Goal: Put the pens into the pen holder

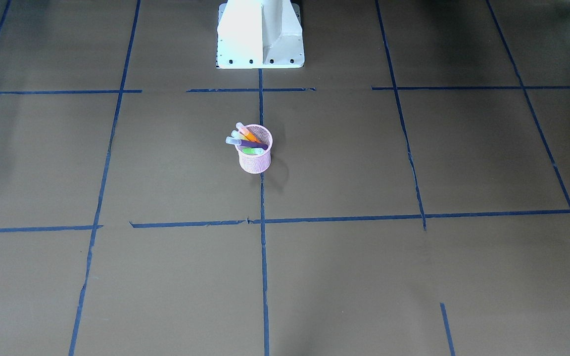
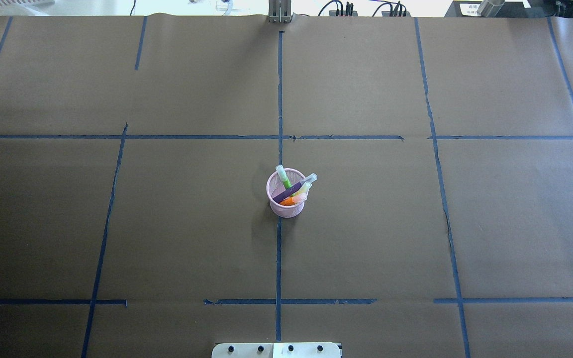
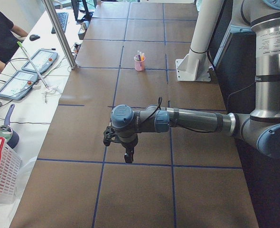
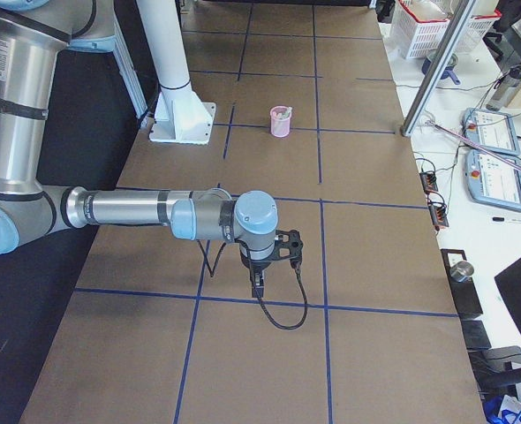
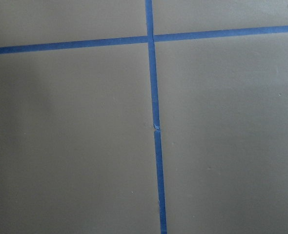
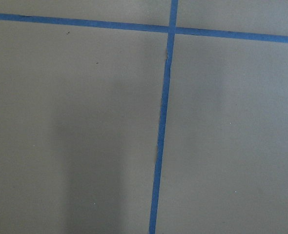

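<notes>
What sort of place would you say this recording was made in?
Most likely a robotics lab workcell: a table papered brown and gridded with blue tape, a robot arm mounted beside it, and teach pendants on the side bench.

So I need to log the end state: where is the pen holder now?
Overhead view: the pen holder stands upright at mid-table, on the central blue tape line, with the pens in it.

The left arm [image 3: 197,121] is held with its forearm stretched out level and the left gripper [image 3: 128,156] pointed straight down, the right arm [image 4: 128,210] and right gripper [image 4: 259,284] are posed likewise, and both grippers are wide open.
</notes>
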`<state>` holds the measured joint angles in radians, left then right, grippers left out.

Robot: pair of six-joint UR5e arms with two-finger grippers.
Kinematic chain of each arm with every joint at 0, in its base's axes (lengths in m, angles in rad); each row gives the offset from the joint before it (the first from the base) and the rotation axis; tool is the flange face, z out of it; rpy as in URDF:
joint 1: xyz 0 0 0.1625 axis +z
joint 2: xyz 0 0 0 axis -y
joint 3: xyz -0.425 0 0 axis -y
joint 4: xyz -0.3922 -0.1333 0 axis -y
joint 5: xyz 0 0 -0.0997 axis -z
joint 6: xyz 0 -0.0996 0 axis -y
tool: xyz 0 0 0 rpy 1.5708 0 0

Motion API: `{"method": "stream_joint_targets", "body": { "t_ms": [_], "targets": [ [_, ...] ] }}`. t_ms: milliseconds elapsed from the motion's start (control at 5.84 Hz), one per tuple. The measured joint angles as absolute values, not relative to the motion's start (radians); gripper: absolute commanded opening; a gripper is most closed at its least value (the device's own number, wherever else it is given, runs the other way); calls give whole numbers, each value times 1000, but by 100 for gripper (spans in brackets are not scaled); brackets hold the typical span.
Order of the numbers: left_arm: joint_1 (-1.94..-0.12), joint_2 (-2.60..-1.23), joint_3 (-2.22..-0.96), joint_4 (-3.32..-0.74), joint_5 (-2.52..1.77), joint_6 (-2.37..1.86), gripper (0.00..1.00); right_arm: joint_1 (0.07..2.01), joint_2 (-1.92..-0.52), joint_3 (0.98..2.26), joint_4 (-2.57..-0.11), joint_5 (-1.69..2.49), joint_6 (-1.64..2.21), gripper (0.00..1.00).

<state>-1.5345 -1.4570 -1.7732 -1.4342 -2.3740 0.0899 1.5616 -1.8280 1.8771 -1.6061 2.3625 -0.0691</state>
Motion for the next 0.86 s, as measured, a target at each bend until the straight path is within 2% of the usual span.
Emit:
{"method": "stream_joint_targets", "body": {
  "t_ms": [856],
  "targets": [
    [-1534, -1451, -1767, -1436, -2367, 98, 100, 1542, -1834, 1876, -1608, 2364, -67, 100]
  ]
}}
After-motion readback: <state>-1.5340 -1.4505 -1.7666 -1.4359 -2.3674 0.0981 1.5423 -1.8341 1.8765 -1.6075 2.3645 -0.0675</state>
